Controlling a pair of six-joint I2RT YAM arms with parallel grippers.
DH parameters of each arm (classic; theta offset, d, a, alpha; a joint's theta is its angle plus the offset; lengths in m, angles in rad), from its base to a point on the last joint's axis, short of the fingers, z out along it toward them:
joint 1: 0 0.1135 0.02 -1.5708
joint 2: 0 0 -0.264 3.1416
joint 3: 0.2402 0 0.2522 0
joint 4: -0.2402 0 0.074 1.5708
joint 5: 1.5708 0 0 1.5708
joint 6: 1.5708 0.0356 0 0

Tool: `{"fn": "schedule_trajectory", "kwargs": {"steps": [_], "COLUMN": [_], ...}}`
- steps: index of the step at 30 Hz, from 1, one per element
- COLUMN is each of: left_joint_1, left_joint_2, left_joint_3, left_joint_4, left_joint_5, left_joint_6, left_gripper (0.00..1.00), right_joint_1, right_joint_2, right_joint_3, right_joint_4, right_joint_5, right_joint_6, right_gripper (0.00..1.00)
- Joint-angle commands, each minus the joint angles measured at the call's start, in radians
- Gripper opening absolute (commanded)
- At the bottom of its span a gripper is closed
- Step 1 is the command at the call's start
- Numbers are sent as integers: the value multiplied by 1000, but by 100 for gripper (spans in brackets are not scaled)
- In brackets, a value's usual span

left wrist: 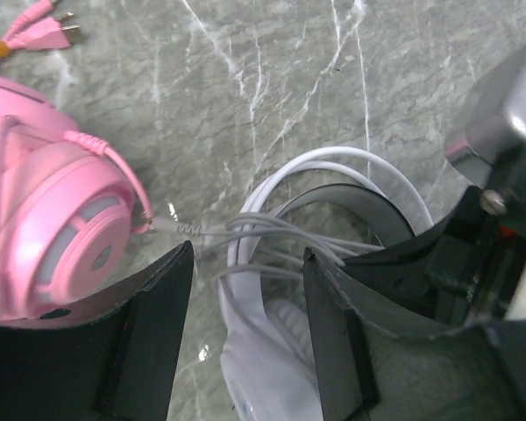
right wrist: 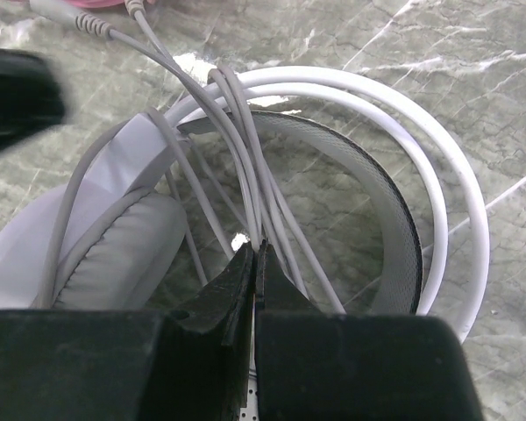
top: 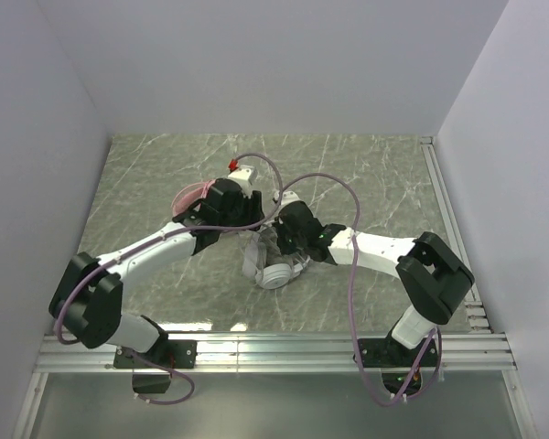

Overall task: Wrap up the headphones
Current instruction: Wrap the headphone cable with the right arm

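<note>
The white headphones (top: 274, 273) lie on the marble table between both arms, with the grey cushion (right wrist: 114, 254) and the white headband (right wrist: 438, 175) in the right wrist view. Several strands of their thin cable (right wrist: 237, 149) cross the headband. My right gripper (right wrist: 257, 250) is shut on these strands at its tips. My left gripper (left wrist: 247, 253) is open, its fingers either side of the cable strands (left wrist: 272, 232) and the white earcup (left wrist: 263, 351). The pink headphones (left wrist: 61, 228) lie just to the left, their plugs (left wrist: 44, 31) beyond them.
White walls enclose the table on three sides. An aluminium rail (top: 274, 347) runs along the near edge and another (top: 448, 210) along the right side. The arms' own pinkish cable (top: 320, 178) loops above the work area. The right gripper's body (left wrist: 473, 254) crowds my left gripper.
</note>
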Motion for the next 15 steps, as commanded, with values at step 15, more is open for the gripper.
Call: {"fn": "schedule_trajectory", "kwargs": {"steps": [15], "left_joint_1": [-1], "left_joint_2": [187], "left_joint_3": [-27], "left_joint_4": [214], "left_joint_5": [59], "left_joint_6": [-99], "left_gripper": [54], "right_joint_1": [-2], "right_joint_2": [-18], "right_joint_3": [-11], "right_joint_4": [43], "right_joint_5": [-2], "right_joint_6": [-15], "right_gripper": [0]}}
